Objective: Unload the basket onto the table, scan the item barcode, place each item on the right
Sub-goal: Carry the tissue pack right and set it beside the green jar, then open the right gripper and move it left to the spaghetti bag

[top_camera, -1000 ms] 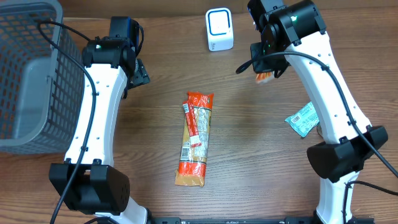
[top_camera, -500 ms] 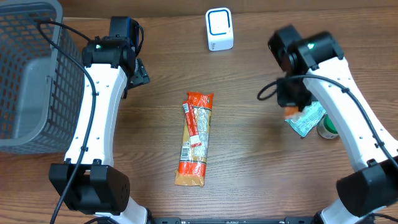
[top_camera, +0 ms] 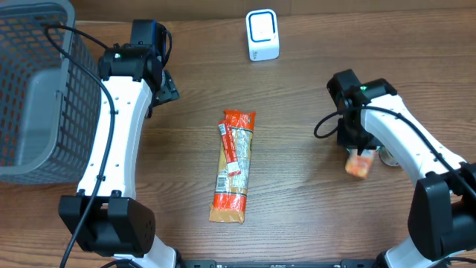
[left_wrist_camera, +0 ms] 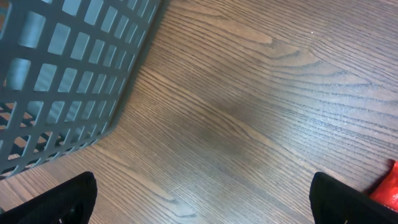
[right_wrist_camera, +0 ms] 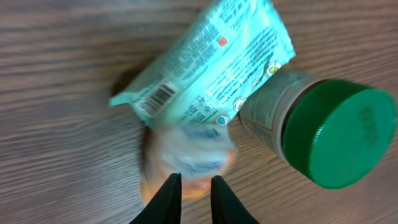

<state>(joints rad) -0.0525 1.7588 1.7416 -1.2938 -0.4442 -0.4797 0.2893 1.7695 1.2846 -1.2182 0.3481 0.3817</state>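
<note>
Orange small pack [top_camera: 360,164] is in the air at far right, just below the right jaws and well apart from the white scanner [top_camera: 262,35] at the top edge. Right jaws narrow, only a slit between the tips. In the wrist view the pack is blurred just past them; contact can't tell. Teal packet [right_wrist_camera: 205,74], barcode showing, touches the green-lidded jar [right_wrist_camera: 323,134]. Left jaws wide, holding nothing, near the grey basket [top_camera: 30,89]. Long orange snack bag [top_camera: 234,165] lies mid-tabletop.

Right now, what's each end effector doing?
Left end effector: open, empty.
Right end effector: jaws barely apart above a blurred orange packet; hold cannot be told.
</note>
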